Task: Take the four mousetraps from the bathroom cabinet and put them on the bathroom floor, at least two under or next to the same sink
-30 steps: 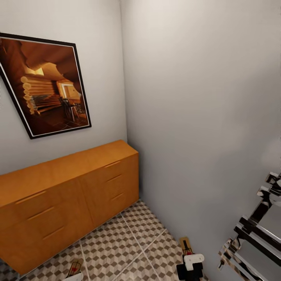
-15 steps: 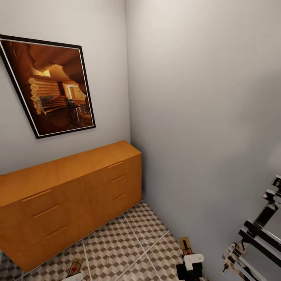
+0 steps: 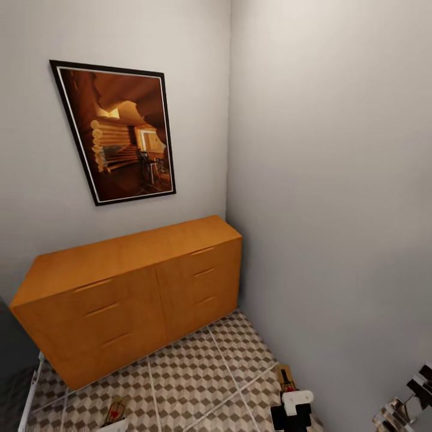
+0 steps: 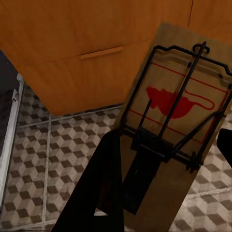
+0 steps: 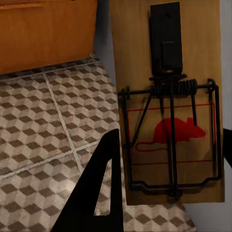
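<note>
The orange-brown cabinet [image 3: 138,288] stands against the far wall with its drawers closed. Each gripper holds one mousetrap above the cube-patterned bathroom floor [image 3: 192,378]. My left gripper [image 4: 169,140] is shut on a wooden mousetrap [image 4: 179,101] with a red mouse print; it shows at the head view's lower edge as mousetrap [image 3: 115,411]. My right gripper [image 5: 170,140] is shut on another mousetrap [image 5: 169,130], seen from the head as mousetrap [image 3: 285,378] beyond the gripper [image 3: 292,414], close to the right wall. The sink is out of view.
A framed picture [image 3: 120,135] hangs above the cabinet. A chrome rack [image 3: 408,408] juts in at the lower right. A dark object with a white edge [image 3: 18,372] sits at the far left beside the cabinet. Open tiles lie between cabinet and grippers.
The head camera has turned left, so the cabinet and picture sit further right, the chrome rack has nearly left the frame, and the dark object has appeared. Both grippers hold their traps as before.
</note>
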Robot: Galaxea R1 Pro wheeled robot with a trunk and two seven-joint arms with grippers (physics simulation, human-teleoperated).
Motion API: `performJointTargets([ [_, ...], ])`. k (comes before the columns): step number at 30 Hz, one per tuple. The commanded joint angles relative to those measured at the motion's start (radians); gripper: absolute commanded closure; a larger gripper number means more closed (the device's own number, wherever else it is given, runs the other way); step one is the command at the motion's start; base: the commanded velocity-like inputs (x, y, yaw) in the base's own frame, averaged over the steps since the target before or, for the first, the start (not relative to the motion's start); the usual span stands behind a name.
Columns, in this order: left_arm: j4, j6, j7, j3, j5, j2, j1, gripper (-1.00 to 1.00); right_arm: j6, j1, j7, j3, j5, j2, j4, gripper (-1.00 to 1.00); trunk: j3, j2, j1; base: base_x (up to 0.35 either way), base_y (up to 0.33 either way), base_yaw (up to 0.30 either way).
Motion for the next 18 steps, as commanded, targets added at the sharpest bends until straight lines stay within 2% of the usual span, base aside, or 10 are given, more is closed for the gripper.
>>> performJointTargets([
  [1,0.003,-0.002,0.012,-0.004,-0.009,-0.001,-0.001,1.00,-0.001,-0.001,-0.009,0.009,-0.003,0.000,0.000,1.00,-0.002,-0.002,0.001,0.000,0.000,0.292],
  [12,0.003,-0.002,0.011,-0.004,-0.010,-0.001,-0.001,1.00,-0.001,-0.001,-0.009,0.009,-0.003,0.000,-0.001,1.00,-0.002,-0.002,0.001,-0.004,0.000,0.292],
  [18,0.003,-0.002,0.011,-0.004,-0.010,-0.001,-0.001,1.00,-0.001,0.000,-0.009,0.009,-0.003,0.000,-0.001,1.00,-0.002,-0.002,0.001,-0.243,-0.005,0.292],
])
